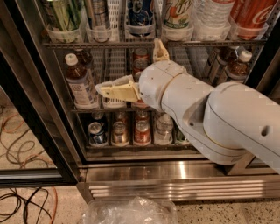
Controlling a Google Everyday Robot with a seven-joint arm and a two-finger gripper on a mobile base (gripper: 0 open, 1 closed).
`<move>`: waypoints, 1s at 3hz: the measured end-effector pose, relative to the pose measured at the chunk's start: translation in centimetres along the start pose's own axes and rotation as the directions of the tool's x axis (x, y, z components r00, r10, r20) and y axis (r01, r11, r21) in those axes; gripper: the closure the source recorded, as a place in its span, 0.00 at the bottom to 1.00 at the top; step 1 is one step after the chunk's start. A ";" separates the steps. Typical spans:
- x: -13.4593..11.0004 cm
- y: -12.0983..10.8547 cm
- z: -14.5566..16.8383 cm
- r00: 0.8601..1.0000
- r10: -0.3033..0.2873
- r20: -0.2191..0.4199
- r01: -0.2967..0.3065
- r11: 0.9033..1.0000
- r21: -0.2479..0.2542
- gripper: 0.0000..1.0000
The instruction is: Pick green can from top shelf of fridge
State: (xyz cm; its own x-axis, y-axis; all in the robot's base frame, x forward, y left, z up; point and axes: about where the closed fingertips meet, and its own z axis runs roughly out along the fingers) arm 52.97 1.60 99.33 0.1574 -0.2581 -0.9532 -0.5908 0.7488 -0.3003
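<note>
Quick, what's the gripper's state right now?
Gripper: open, holding nothing, in front of the middle shelf, below and right of the green can.

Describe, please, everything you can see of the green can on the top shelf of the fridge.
The green can is a tall, slim drink can, shiny green with pale streaks. Its top is cut off by the picture's edge. It stands upright in the leftmost visible white tray on the top shelf, beside a greyish can. Nothing grips it: the gripper hangs below and to its right, at the middle shelf, with its fingers spread apart and empty.
</note>
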 end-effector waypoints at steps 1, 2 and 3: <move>-1.6 1.1 0.1 0.997 -0.038 0.066 0.040 0.999 -0.032 0.00; -2.1 3.4 0.3 0.990 -0.080 0.118 0.092 0.991 -0.100 0.00; -2.1 3.6 0.3 0.989 -0.082 0.121 0.095 0.990 -0.105 0.00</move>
State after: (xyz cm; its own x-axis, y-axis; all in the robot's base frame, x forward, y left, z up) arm 50.73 4.98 100.28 0.2999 -0.2426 -0.9226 -0.6529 0.6530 -0.3839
